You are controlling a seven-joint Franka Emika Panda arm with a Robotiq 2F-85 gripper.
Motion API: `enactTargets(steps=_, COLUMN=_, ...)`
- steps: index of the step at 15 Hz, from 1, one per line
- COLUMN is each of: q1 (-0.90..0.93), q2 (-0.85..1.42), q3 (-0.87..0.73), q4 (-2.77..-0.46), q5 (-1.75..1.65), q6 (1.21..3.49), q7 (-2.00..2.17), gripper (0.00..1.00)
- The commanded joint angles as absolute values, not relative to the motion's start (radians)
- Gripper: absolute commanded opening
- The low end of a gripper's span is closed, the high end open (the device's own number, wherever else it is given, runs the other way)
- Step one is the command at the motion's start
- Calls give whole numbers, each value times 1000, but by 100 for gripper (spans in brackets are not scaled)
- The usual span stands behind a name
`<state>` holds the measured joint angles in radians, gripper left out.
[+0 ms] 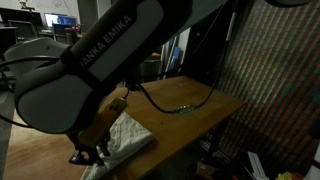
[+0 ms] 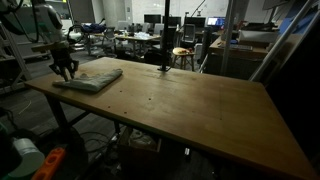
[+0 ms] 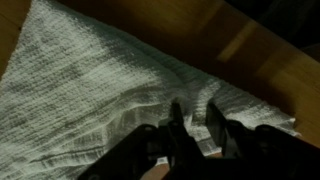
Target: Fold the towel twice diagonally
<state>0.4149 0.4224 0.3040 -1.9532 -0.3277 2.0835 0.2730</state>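
A broad wooden bench (image 2: 200, 115) spans a dim workroom, its plank top mostly bare in both exterior views. In the wrist view it is only a strip of brown wood along the upper right.

The Panda arm (image 1: 90, 65), pale with light lettering along its casing, looms across the foreground in an exterior view. It reaches down toward a corner of the bench.

The towel (image 2: 90, 79) lies at that corner, close to the edges. It is a pale, wrinkled cloth that looks layered on itself rather than spread out. In an exterior view the towel (image 1: 130, 135) shows as a light wedge beside the arm's lower end. In the wrist view the towel (image 3: 90, 90) covers most of the picture with its mottled weave, one edge slanting from upper left to lower right.

The claw (image 2: 63, 70) hangs over the end of the towel nearest the bench edge. Seen from the wrist, the claw (image 3: 195, 112) points its two dark fingers (image 3: 176, 125) at the cloth. They stand a narrow gap apart, slightly open, with no fold seen pinched between them. Whether the tips touch the towel cannot be told.

A thin dark cable (image 1: 160, 105) hangs in front of the bare wood, apart from the towel.
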Motion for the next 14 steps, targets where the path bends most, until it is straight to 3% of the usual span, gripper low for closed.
enactTargets(steps=1, q1=446, q2=381, q3=285, q4=-1945, q5=-310, q6=2064, q7=299, gripper=64)
enactTargets(steps=6, q1=431, q2=269, q3=288, q4=-2018, q5=-305, q6=2083, q7=326, gripper=99)
enactTargets(steps=14, q1=346, q2=-17, q3=270, q4=-2242, q5=-309, q6=2148, q7=283, gripper=99)
